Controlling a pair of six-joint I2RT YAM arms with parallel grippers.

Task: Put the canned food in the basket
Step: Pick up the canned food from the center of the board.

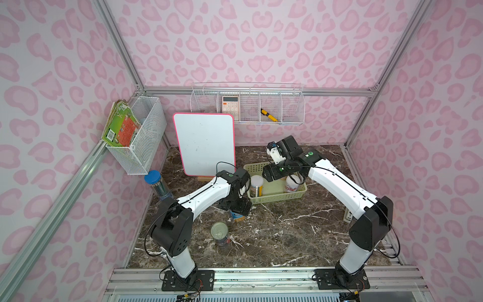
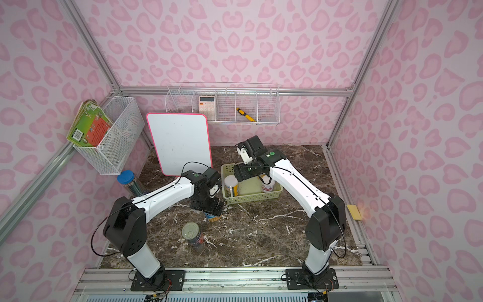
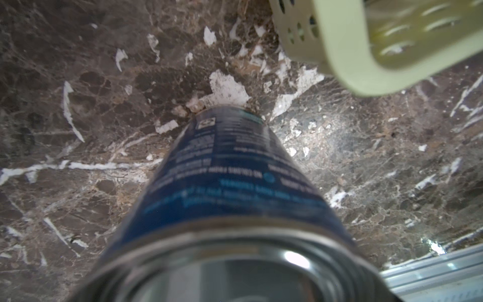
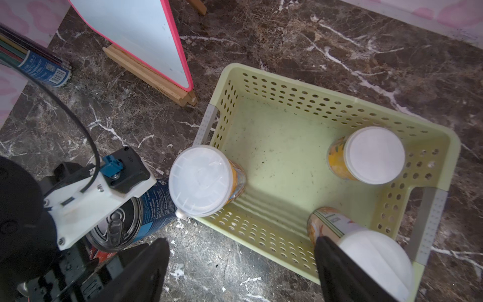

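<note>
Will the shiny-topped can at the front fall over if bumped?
Maybe: the can stands upright and looks taller than wide, so a high bump might tip it. Once down, its round side would probably roll on the flat table.

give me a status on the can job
left claw open over the blue can, right claw open over the basket. three white-lid cans in; blue can and dark can out. nothing between blue can and basket.
</note>
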